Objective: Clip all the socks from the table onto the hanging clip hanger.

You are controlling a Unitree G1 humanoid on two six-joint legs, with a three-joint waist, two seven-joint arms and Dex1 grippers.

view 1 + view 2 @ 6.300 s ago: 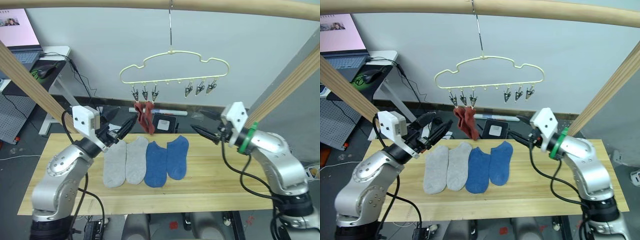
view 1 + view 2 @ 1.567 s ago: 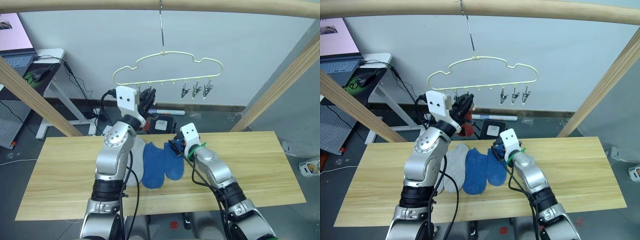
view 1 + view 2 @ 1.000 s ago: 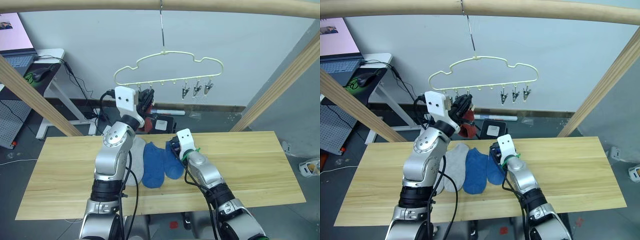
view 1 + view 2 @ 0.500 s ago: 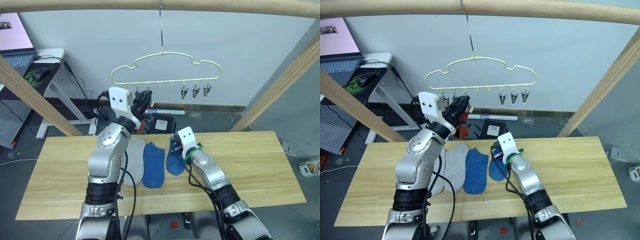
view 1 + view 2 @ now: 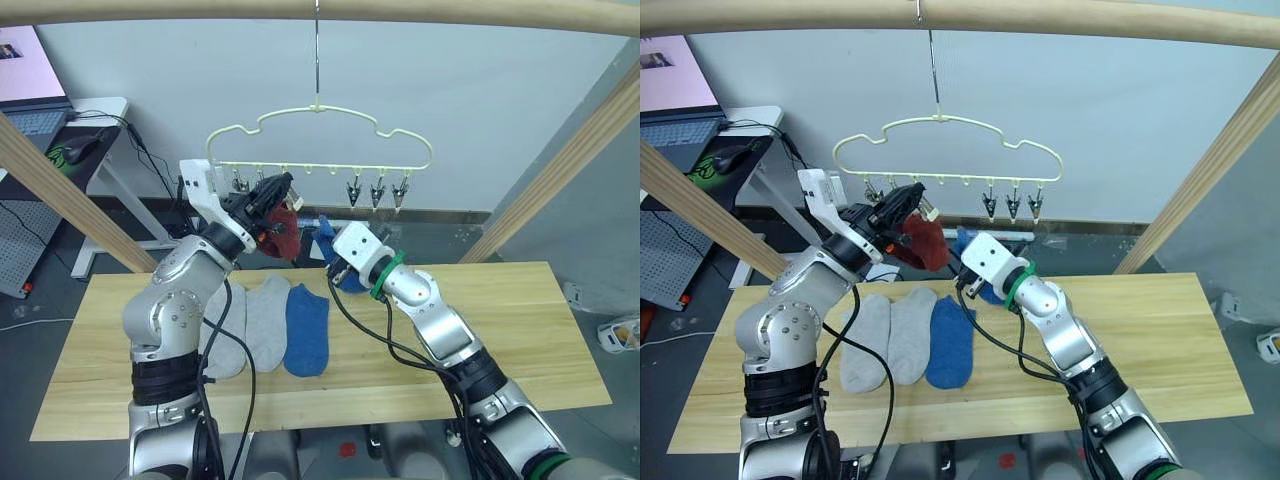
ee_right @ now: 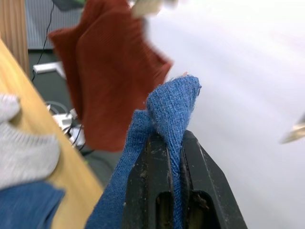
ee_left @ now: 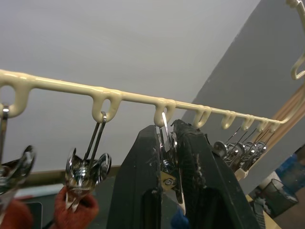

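Observation:
The cream clip hanger (image 5: 320, 108) hangs from the beam by its hook. My left gripper (image 5: 274, 190) is shut on one of its silvery clips (image 7: 167, 179), beside the clips that hold two rust red socks (image 5: 284, 233). My right gripper (image 6: 175, 138) is shut on a blue sock (image 6: 170, 106) and holds it in the air just right of the red socks, below the hanger. On the table (image 5: 500, 320) lie two grey socks (image 5: 246, 320) and one blue sock (image 5: 308, 330) side by side.
A thick wooden beam (image 5: 420, 10) crosses overhead, with slanted wooden posts at left (image 5: 60, 190) and right (image 5: 560, 170). Three free clips (image 5: 377, 190) hang at the hanger's right end. A desk with a laptop (image 5: 40, 110) stands far left.
My right gripper closed on a blue sock and lifted it off the table up toward the hanger. My left gripper rose a little and shut on a clip, and the hanger shifted slightly left.

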